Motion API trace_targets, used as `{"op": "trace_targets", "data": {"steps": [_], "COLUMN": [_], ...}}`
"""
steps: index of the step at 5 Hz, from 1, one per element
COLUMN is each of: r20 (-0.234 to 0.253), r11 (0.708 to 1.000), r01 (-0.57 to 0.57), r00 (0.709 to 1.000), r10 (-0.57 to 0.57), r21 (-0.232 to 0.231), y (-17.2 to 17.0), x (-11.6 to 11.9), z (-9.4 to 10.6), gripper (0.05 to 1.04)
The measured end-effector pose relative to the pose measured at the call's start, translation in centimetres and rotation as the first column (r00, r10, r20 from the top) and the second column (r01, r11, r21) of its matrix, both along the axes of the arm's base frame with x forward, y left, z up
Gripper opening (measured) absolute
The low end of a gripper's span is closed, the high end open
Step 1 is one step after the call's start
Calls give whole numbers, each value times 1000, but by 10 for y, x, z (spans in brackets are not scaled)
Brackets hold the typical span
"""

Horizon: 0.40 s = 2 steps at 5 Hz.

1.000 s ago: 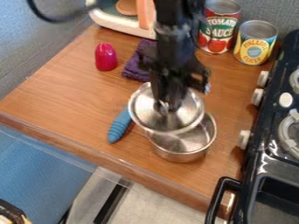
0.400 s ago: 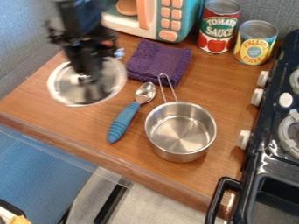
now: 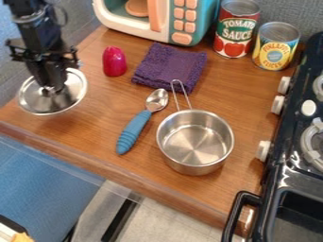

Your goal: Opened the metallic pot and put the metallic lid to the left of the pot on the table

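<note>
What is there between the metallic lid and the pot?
The blue-handled spoon lies on the wooden table between the metallic lid and the pot, in the camera view.

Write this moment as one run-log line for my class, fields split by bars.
end effector: holding lid by knob | lid: off, left of pot | pot: open, upright, empty | spoon: beside pot

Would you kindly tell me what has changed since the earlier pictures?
The gripper has carried the metallic lid from partly above the metallic pot across to the view's left side, well left of the pot. It still holds the lid by its knob. The pot, spoon, purple cloth and two cans stayed put.
</note>
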<state>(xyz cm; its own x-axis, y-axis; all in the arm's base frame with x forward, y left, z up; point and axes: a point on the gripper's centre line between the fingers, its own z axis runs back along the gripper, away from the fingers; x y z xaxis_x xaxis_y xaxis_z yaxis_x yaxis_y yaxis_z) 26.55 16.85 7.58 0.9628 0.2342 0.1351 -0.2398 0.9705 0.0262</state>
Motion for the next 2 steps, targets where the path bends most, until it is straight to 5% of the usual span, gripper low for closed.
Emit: {"op": "trace_targets", "data": {"steps": [2], "r20": [-36], "r11": [998], "r01": [-64], "r00": [997], "r10": [65], "r21": [14], "y": [34], "x": [0], "z": [-26], "gripper": [285]}}
